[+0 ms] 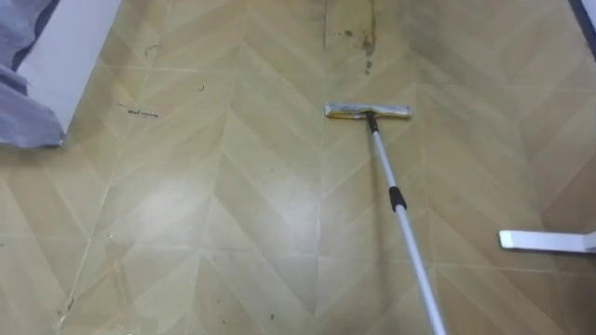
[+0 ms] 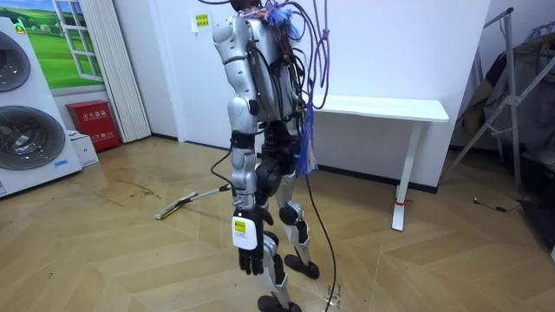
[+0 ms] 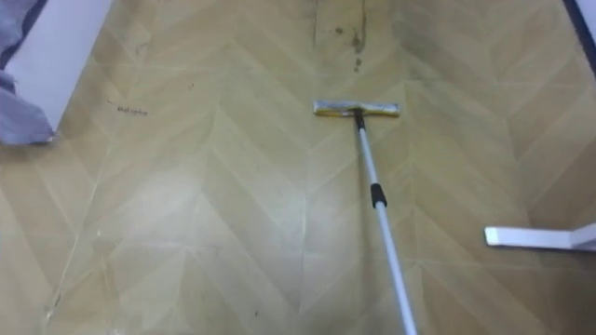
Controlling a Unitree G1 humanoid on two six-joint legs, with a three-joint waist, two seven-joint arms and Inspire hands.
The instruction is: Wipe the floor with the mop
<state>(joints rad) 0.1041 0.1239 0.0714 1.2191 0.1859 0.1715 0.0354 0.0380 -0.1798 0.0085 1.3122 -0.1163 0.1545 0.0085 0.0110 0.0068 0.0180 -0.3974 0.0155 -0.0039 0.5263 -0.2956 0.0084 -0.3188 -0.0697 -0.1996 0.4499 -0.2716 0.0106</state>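
In the room view the robot is being shown upright on the wood floor (image 2: 104, 251), faced toward the mop (image 2: 186, 203). Its left hand (image 2: 250, 253) is being hung low beside the leg, on the near side of the mop's pole. The fingers are being left slack and pointing down, with nothing in them.

In the eye views the mop is being laid out ahead. Its head (image 1: 368, 112) is being rested flat on the floor, and the white pole is being run back and rightward off the lower edge, where whatever is holding it cannot be told.

Far left of the mop head, a white panel (image 1: 65, 46) draped with grey cloth (image 1: 23, 116) is being seen. Between the panel and the head, a small scrap (image 1: 142, 113) is lying on the boards. Just beyond the head, a dark stain (image 1: 358, 37) is being shown. Right of the pole, well apart from it, a white foot (image 1: 545, 240) is being rested on the floor.
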